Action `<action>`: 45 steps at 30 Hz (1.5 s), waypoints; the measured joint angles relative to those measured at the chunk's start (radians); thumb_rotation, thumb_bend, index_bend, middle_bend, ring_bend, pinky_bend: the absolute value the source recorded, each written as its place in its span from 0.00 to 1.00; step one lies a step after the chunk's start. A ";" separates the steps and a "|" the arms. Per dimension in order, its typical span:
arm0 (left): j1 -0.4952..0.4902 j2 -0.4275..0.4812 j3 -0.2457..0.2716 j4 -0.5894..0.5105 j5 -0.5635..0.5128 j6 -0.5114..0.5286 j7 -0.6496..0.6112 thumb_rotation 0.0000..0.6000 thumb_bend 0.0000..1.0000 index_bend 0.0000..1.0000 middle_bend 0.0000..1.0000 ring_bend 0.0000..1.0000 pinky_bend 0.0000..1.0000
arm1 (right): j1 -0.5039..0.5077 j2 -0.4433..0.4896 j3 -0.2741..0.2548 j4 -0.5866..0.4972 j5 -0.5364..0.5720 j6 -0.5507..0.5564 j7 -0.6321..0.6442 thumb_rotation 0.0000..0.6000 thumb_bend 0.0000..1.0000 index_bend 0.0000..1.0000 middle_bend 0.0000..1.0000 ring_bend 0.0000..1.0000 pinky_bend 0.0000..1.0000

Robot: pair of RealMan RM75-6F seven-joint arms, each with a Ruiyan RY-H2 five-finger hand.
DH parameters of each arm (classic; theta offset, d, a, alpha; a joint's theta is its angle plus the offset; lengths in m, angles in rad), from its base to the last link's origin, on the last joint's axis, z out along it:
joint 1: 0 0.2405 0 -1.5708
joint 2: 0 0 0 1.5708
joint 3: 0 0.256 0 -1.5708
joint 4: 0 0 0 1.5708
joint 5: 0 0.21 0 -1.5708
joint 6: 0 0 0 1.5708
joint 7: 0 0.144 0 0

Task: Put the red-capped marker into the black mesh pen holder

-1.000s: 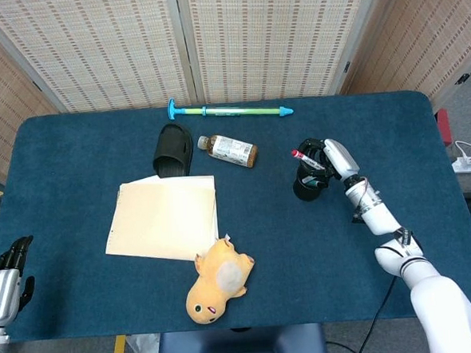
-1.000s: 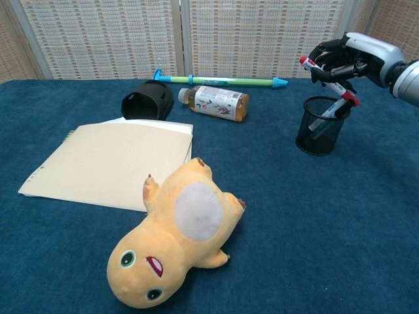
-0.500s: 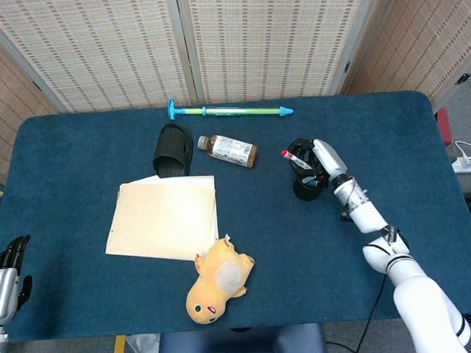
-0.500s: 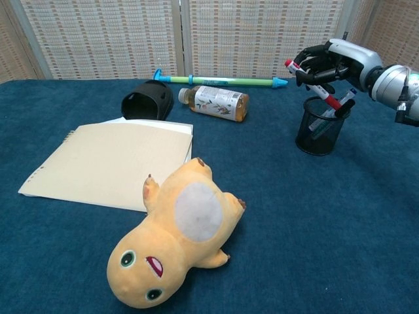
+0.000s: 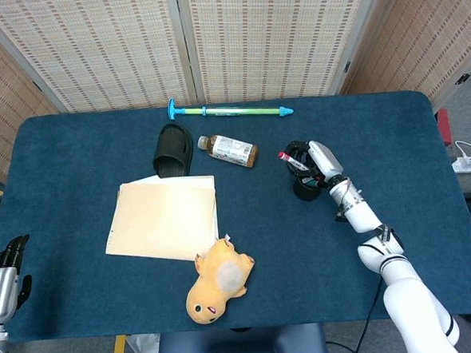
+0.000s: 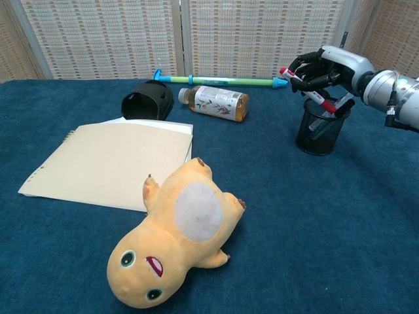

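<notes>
**Over the mesh holder, the marker is riding in your right hand**

Toward the right side of the blue table, your right hand is gripping the red-capped marker, holding it tilted, red cap up and to the left, lower end dipping into the mouth of the black mesh pen holder. The holder is standing upright with other pens already leaning inside; how deep the marker's tip is reaching, you cannot tell through the mesh and fingers.

Along the far edge, a green and blue stick is lying parallel to the edge. Just nearer, a black slipper and a bottle on its side are sitting beside each other. A cream notebook is lying left of centre, and a yellow plush toy is sprawling by the near edge, touching the notebook's corner.

Woven screens are standing behind the table, and a power strip is lying on the floor at the right.

Your left hand is hanging off the near left corner, partly cut off by the frame, fingers apart and holding nothing.
</notes>
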 measured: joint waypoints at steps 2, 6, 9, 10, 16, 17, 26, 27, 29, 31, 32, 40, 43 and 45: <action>0.000 0.000 0.001 0.000 -0.001 -0.002 0.002 1.00 0.43 0.09 0.10 0.23 0.46 | -0.002 0.002 -0.005 -0.002 -0.004 0.006 0.010 1.00 0.55 0.75 0.60 0.51 0.70; -0.001 0.000 0.003 0.000 0.001 -0.002 0.004 1.00 0.43 0.09 0.10 0.23 0.46 | -0.014 0.012 -0.026 -0.004 -0.022 0.033 0.019 1.00 0.40 0.59 0.48 0.36 0.55; 0.000 0.000 0.004 -0.002 0.005 0.001 0.003 1.00 0.43 0.09 0.10 0.23 0.46 | -0.023 0.021 -0.036 -0.008 -0.031 0.057 0.025 1.00 0.29 0.52 0.43 0.31 0.49; 0.000 0.001 0.005 -0.003 0.007 0.002 0.001 1.00 0.43 0.09 0.10 0.23 0.46 | -0.026 0.024 -0.037 -0.009 -0.032 0.063 0.024 1.00 0.27 0.50 0.42 0.30 0.46; -0.001 0.002 0.009 -0.003 0.014 0.000 -0.002 1.00 0.43 0.09 0.10 0.23 0.46 | -0.045 0.034 -0.046 -0.015 -0.036 0.085 -0.038 1.00 0.15 0.36 0.33 0.19 0.26; -0.001 0.002 0.009 -0.003 0.016 0.000 -0.002 1.00 0.43 0.09 0.10 0.23 0.46 | -0.051 0.038 -0.047 -0.021 -0.036 0.095 -0.059 1.00 0.14 0.33 0.31 0.16 0.23; -0.003 0.004 0.019 -0.005 0.038 -0.001 -0.010 1.00 0.43 0.09 0.10 0.23 0.46 | -0.112 0.100 -0.055 -0.140 -0.040 0.199 -0.200 1.00 0.08 0.24 0.19 0.05 0.06; -0.004 0.005 0.021 -0.006 0.040 -0.002 -0.012 1.00 0.43 0.09 0.10 0.23 0.46 | -0.118 0.109 -0.055 -0.155 -0.040 0.203 -0.228 1.00 0.08 0.24 0.18 0.04 0.06; -0.004 0.008 0.025 -0.009 0.044 -0.006 -0.016 1.00 0.43 0.09 0.10 0.23 0.46 | -0.133 0.130 -0.055 -0.194 -0.037 0.213 -0.309 1.00 0.08 0.22 0.16 0.03 0.04; -0.003 0.013 0.028 -0.016 0.044 -0.009 -0.015 1.00 0.43 0.09 0.10 0.23 0.46 | -0.146 0.153 -0.053 -0.239 -0.032 0.221 -0.397 1.00 0.07 0.17 0.14 0.01 0.03; -0.003 0.016 0.029 -0.020 0.045 -0.009 -0.015 1.00 0.43 0.09 0.10 0.23 0.46 | -0.156 0.171 -0.050 -0.278 -0.027 0.227 -0.463 1.00 0.07 0.15 0.13 0.00 0.02; 0.007 0.043 0.045 -0.055 0.077 0.007 -0.035 1.00 0.43 0.09 0.10 0.23 0.46 | -0.260 0.337 -0.033 -0.723 0.061 0.280 -1.047 1.00 0.03 0.01 0.09 0.00 0.00; 0.009 0.048 0.053 -0.061 0.092 0.008 -0.040 1.00 0.43 0.09 0.10 0.23 0.46 | -0.318 0.406 -0.033 -0.942 0.125 0.317 -1.319 1.00 0.03 0.00 0.06 0.00 0.00; 0.010 0.052 0.058 -0.066 0.099 0.007 -0.042 1.00 0.42 0.09 0.10 0.23 0.46 | -0.365 0.457 -0.036 -1.102 0.174 0.347 -1.494 1.00 0.03 0.00 0.05 0.00 0.00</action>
